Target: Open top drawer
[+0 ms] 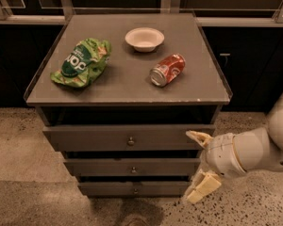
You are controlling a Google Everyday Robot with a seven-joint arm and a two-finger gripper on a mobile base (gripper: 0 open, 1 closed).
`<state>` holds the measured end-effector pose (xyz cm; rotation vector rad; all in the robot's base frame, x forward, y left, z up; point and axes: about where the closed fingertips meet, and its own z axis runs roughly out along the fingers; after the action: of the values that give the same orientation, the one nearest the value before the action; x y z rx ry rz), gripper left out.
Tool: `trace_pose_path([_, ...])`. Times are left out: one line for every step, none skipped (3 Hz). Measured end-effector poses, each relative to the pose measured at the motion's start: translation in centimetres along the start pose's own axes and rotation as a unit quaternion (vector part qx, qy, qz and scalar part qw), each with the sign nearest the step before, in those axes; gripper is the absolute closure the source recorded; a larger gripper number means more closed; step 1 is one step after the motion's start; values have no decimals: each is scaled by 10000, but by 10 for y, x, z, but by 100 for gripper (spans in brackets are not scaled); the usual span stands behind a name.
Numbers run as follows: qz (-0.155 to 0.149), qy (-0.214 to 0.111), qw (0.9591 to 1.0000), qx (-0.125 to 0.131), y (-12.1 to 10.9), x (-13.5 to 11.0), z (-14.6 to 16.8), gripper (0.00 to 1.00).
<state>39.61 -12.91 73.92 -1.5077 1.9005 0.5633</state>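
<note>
The top drawer (94, 138) is the widest, tallest dark grey front under the cabinet top, with a small round metal knob (130, 141) at its centre. It stands shut or nearly shut. My gripper (198, 166) comes in from the right, in front of the drawers' right end. It is open and empty: one cream finger (198, 136) lies over the top drawer's right edge, the other (203, 187) hangs low by the bottom drawer. It is well right of the knob.
Two narrower drawers (132, 167) sit below. On the cabinet top (127, 79) lie a green chip bag (81, 62), a white bowl (144, 38) and a red soda can (167, 69) on its side. Dark counters stand behind; speckled floor (19, 140) lies around.
</note>
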Motion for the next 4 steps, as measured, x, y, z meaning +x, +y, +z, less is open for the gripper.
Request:
trace_pose_path([88, -77, 9986, 517, -18, 22, 10, 0])
trace_pose_path([99, -121, 9939, 1089, -55, 42, 20, 0])
trace_pose_path([4, -200, 9903, 1374, -94, 50, 27, 0])
trace_pose_path([-149, -222, 9901, 1376, -130, 48, 39, 0])
